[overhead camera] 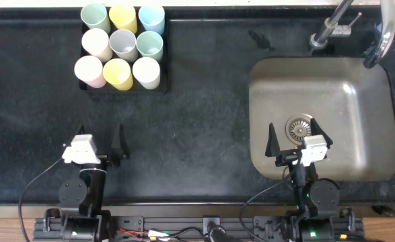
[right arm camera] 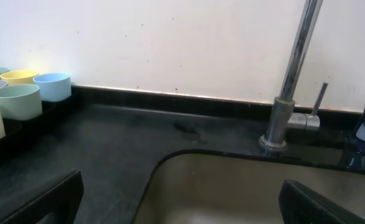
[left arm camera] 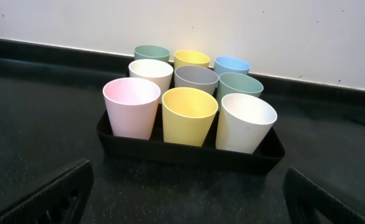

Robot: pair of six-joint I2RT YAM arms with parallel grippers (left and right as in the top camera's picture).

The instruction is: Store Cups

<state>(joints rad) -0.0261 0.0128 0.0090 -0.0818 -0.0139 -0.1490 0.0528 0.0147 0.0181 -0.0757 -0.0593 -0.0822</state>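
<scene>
In the top view we see 9 cups (overhead camera: 123,44) standing upright in a 3 by 3 block inside a black tray (overhead camera: 165,75) at the upper left of the frame, on a dark counter (overhead camera: 197,121). The left gripper (overhead camera: 101,141) sits at the lower left, below the tray and well apart from it, its 2 fingers spread and holding nothing. The right gripper (overhead camera: 297,139) shows at the lower right against the lower left part of a steel sink (overhead camera: 358,81), its fingers also spread and bare. A tap (overhead camera: 332,27) stands at the upper right.

In the left wrist view the tray (left arm camera: 188,155) lies mid-frame. Its front row holds a pink cup (left arm camera: 131,107), a yellow cup (left arm camera: 188,115) and a white cup (left arm camera: 245,122). We see the left gripper's fingers (left arm camera: 51,196) at the 2 lower corners, wide apart.

In the right wrist view the sink (right arm camera: 232,186) takes the lower middle and the tap (right arm camera: 294,74) rises at the right. Some of the cups, among them a blue cup (right arm camera: 51,86), show at the left edge. The right gripper's fingers (right arm camera: 45,202) are at the lower corners, apart.
</scene>
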